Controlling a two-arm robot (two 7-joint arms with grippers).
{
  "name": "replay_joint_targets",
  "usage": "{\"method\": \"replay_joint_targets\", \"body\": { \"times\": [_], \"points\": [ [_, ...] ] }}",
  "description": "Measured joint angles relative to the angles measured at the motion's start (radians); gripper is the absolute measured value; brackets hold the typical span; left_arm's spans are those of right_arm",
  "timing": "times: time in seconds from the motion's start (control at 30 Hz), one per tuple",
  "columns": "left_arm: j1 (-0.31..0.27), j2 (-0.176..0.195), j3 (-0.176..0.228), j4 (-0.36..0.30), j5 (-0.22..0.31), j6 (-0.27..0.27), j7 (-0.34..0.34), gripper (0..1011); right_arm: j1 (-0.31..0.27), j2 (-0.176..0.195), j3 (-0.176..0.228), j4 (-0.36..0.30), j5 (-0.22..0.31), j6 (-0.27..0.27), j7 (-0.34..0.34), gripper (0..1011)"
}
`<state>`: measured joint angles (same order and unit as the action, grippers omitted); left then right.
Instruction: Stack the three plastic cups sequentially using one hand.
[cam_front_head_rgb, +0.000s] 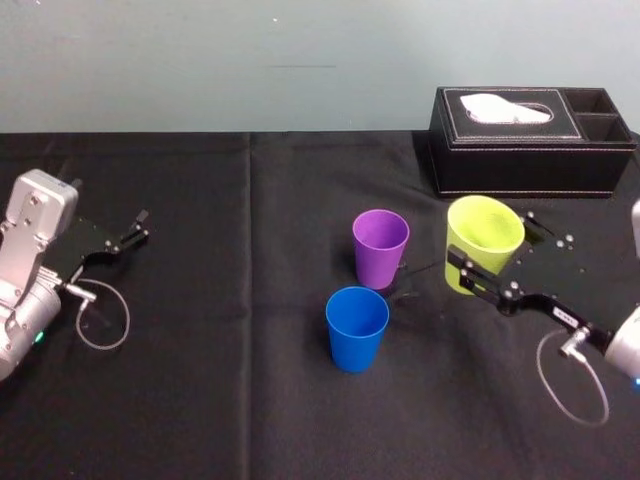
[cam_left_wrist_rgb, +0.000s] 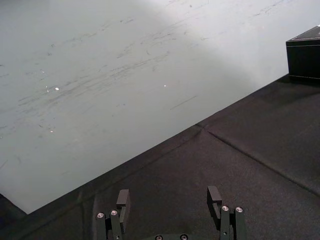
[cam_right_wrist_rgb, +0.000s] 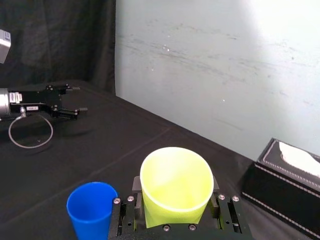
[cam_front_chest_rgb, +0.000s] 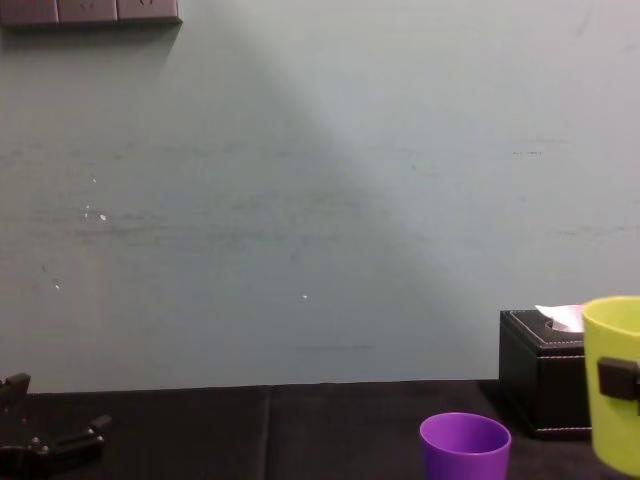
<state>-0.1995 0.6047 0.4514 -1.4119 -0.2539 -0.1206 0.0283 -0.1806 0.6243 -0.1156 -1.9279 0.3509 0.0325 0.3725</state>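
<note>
The right gripper (cam_front_head_rgb: 492, 250) has its jaws clamped on a tilted lime green tapered plastic cup (cam_front_head_rgb: 484, 232), just right of an upright purple plastic cup (cam_front_head_rgb: 380, 247) and behind a blue plastic cup (cam_front_head_rgb: 356, 328) on the black desk (cam_front_head_rgb: 220, 380). This looks like the first stacking step: next, the green cup must be centred over a standing cup's mouth, levelled and lowered. The left gripper (cam_front_head_rgb: 140, 227) is parked far left with its jaws released.

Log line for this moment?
right end effector: shut on lime green cup | purple cup, blue cup: on table, unstacked | left end effector: open, parked
</note>
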Motion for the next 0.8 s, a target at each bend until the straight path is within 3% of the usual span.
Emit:
{"method": "replay_joint_targets", "body": {
  "times": [0.4,0.8],
  "points": [
    [0.0,0.0,0.0,0.0,0.0,0.0,0.0,1011,0.135,-0.061,-0.081,0.036,-0.061,0.063,-0.014,739],
    [0.0,0.0,0.0,0.0,0.0,0.0,0.0,1011,0.266,-0.14,-0.156,0.144,-0.093,0.094,-0.015,739]
  ]
}}
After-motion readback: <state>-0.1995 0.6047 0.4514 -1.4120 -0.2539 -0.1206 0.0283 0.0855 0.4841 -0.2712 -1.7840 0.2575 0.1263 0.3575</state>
